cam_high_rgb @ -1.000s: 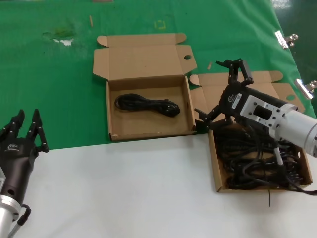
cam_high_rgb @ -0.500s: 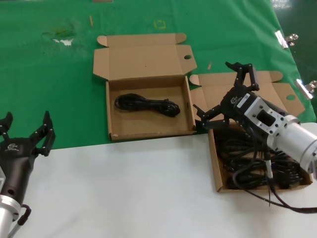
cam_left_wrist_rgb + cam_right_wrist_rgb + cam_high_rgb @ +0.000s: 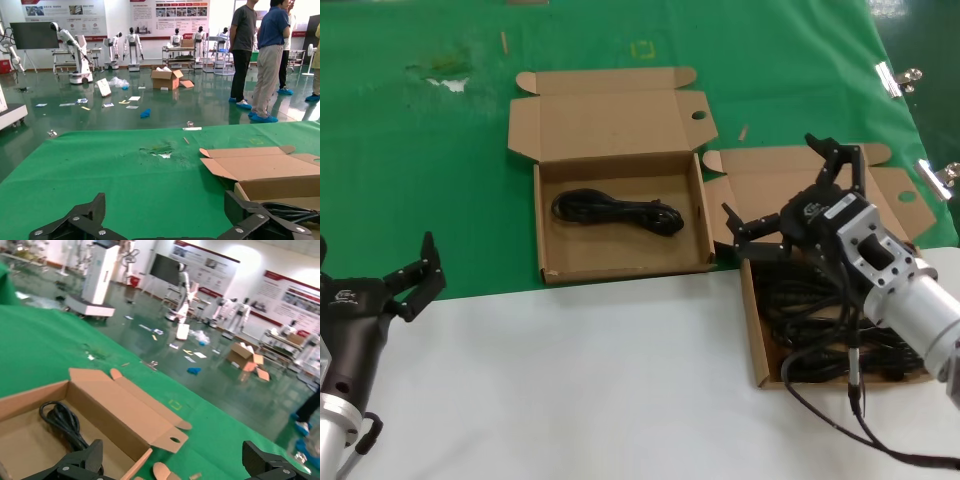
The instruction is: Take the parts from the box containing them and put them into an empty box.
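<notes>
The right box [image 3: 758, 345] holds several coiled black cords [image 3: 820, 330]. The left box [image 3: 546, 235] lies open with one cord [image 3: 617, 212] in it. My right gripper [image 3: 790, 195] is open and empty, above the far end of the right box over its lid [image 3: 765, 175]. In the right wrist view my right gripper [image 3: 172, 465] faces the left box [image 3: 120, 407] and its cord [image 3: 60, 420]. My left gripper [image 3: 375, 265] is open and empty at the near left, over the edge of the white table. In the left wrist view my left gripper [image 3: 165, 220] faces green cloth, with the left box [image 3: 270, 172] to one side.
Green cloth [image 3: 420, 150] covers the far half of the table and white surface [image 3: 570, 380] the near half. Metal clips [image 3: 897, 78] sit at the right edge. My own thin black cable [image 3: 855, 385] hangs from the right arm. People and robots stand beyond the table [image 3: 260, 60].
My right gripper has moved to the right, back over the right box, staying open and empty. My left gripper's fingers have spread from nearly shut to wide open.
</notes>
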`<state>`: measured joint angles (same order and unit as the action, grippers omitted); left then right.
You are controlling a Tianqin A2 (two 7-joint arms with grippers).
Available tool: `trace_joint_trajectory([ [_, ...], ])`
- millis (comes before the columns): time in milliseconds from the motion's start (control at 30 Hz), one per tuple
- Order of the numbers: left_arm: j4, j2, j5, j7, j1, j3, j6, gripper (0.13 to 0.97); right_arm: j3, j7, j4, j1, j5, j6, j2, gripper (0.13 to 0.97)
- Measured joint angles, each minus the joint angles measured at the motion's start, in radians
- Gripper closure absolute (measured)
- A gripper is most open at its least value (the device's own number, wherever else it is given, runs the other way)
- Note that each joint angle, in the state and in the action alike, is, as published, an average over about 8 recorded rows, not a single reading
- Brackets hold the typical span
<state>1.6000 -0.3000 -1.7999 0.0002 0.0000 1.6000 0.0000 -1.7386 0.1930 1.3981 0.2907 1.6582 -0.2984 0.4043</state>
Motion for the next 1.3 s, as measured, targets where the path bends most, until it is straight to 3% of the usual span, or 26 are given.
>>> trace_joint_trajectory([
  [300,0.000,0.000,0.000,0.000,0.000,0.000,0.000,0.204,0.035,-0.049,0.051,-0.073,0.036,0.075,-0.026,0.129],
  [600,0.000,0.000,0.000,0.000,0.000,0.000,0.000,0.139,0.070,-0.097,0.102,-0.146,0.071,0.150,-0.052,0.129],
  [1300,0.000,0.000,0.000,0.000,0.000,0.000,0.000,0.132,0.129,-0.179,0.187,-0.270,0.132,0.277,-0.097,0.129],
])
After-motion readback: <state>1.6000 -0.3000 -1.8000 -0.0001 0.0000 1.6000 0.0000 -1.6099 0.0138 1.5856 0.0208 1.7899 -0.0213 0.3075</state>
